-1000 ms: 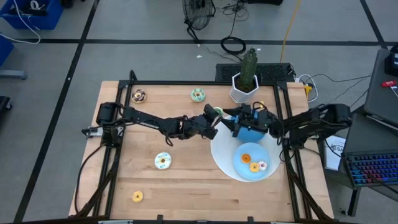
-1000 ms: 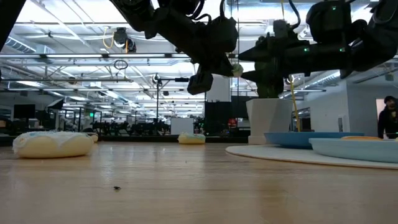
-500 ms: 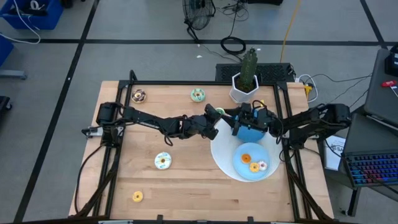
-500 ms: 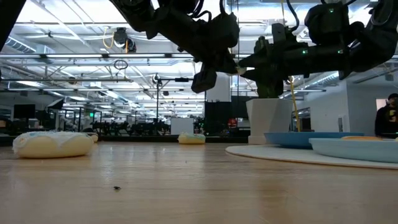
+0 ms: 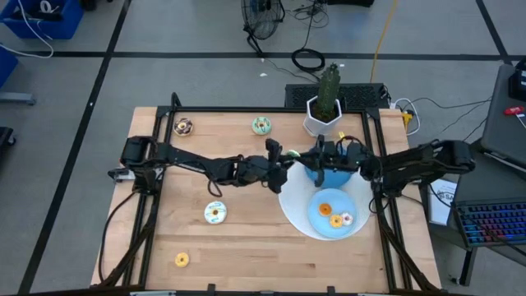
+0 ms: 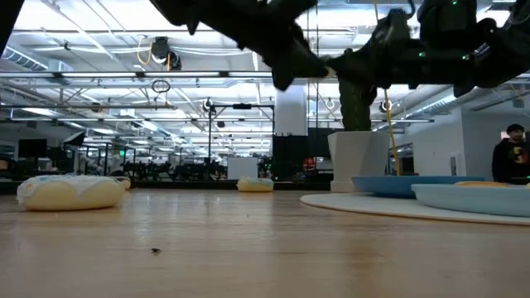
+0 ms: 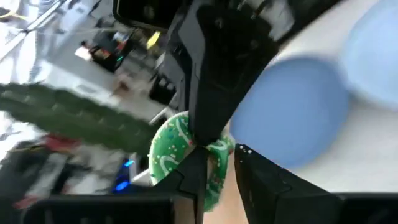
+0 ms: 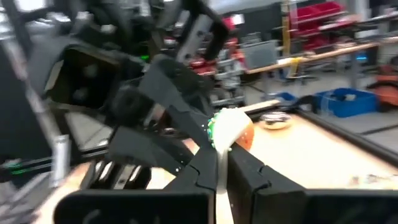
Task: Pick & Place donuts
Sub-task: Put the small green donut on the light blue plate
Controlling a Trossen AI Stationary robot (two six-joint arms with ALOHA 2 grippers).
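Where both arms meet, the right end effector [image 8: 219, 163] pinches a green donut [image 7: 177, 158].

Overhead camera looking straight down on the whole pale wooden table [image 5: 246, 230], table-height camera facing level across it into the room, both close wrist cameras sharing one green-iced ring donut [image 7: 180, 152].

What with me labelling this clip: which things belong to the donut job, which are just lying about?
Job: green-iced toy donut held by right gripper beside left gripper; four loose donuts on wooden table; three donuts on round blue plate.
Lying about: green cactus in white pot; large white disc.
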